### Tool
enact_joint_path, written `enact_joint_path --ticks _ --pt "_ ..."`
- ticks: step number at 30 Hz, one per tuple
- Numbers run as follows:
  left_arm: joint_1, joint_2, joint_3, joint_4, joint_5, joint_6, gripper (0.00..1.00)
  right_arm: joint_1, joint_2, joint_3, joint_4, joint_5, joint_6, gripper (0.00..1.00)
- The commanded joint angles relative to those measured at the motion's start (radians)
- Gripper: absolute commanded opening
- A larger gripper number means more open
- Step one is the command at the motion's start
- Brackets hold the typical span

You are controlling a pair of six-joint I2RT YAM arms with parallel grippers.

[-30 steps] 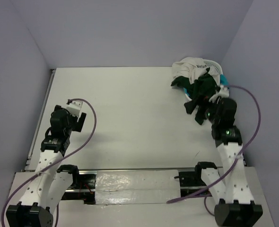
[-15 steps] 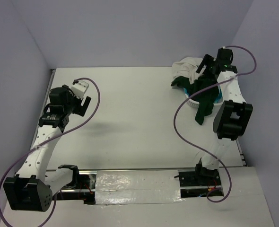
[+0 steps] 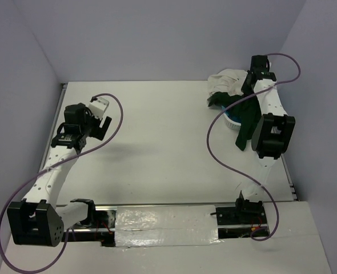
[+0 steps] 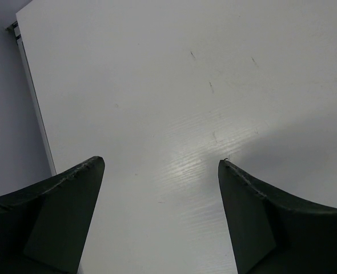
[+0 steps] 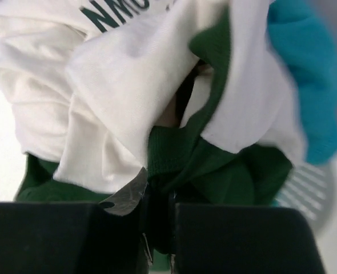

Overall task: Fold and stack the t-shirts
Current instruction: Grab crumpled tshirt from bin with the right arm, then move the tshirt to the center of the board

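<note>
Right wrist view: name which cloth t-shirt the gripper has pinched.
The dark green cloth t-shirt: its fabric runs down between the closed fingers of the right gripper. The white printed t-shirt drapes above it; the teal t-shirt lies off to the side.

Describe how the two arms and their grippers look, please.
The left arm and right arm have white perforated links with black joints. A purple cable runs along each. The left gripper and right gripper have dark, blocky fingers.
</note>
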Motion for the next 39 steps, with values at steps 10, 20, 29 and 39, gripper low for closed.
enact_joint_path --ticks 10,20,29,39 --pt "-0.005 -0.068 0.058 0.083 0.03 -0.145 0.96 0.368 -0.593 0.022 0.014 0.357 -0.339 0.0" --pt "0.02 -0.109 0.185 0.063 0.038 -0.217 0.98 0.763 -0.825 -0.138 0.089 0.072 -0.202 0.0" --pt "0.149 0.073 0.429 -0.034 0.147 -0.155 0.97 0.763 -0.312 0.131 0.03 -0.019 0.108 0.03" --pt "-0.142 0.19 0.437 -0.458 0.227 -0.015 0.81 0.513 -0.077 0.166 -0.014 -0.221 0.153 1.0"
